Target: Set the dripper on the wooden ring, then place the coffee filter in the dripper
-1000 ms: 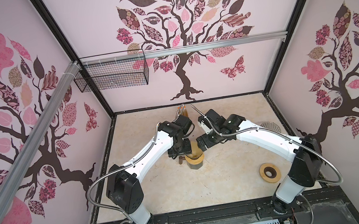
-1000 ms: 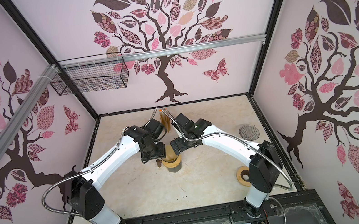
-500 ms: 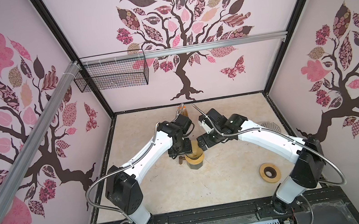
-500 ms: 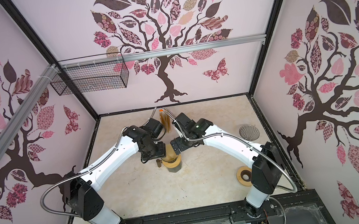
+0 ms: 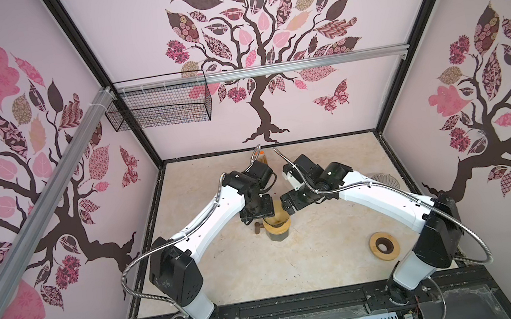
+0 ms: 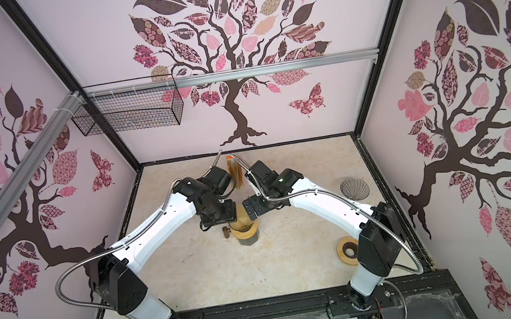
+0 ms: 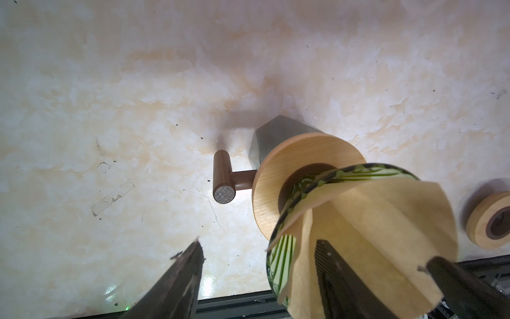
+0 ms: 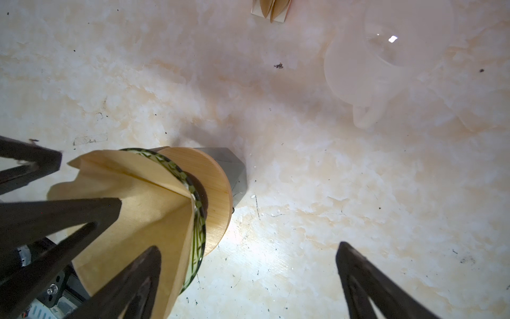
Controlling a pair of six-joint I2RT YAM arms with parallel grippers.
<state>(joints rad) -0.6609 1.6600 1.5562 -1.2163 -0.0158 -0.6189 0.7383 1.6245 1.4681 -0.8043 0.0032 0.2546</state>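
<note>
The dripper (image 5: 277, 228) (image 6: 244, 233) is green ribbed glass (image 7: 284, 259) with a pale wooden collar (image 7: 276, 176) and a dark wooden handle (image 7: 224, 179), and it stands on a grey base mid-table. The brown paper coffee filter (image 7: 380, 221) (image 8: 143, 210) sits opened out inside it, its scalloped edge above the rim. My left gripper (image 7: 258, 244) (image 5: 267, 214) is open: one finger is inside the filter, the other outside the glass with a gap. My right gripper (image 8: 248, 250) (image 5: 288, 208) is open wide, one finger in the filter, the other over bare table.
A holder of folded filters (image 6: 236, 173) (image 8: 271, 9) stands at the back behind the arms. A wooden ring (image 5: 384, 242) (image 7: 491, 221) lies front right. A ribbed glass dish (image 6: 355, 188) sits by the right wall. A wire basket (image 5: 158, 107) hangs on the back left.
The right arm's wrist has shifted slightly. Both grippers stay open over the dripper, and the filter has not moved.
</note>
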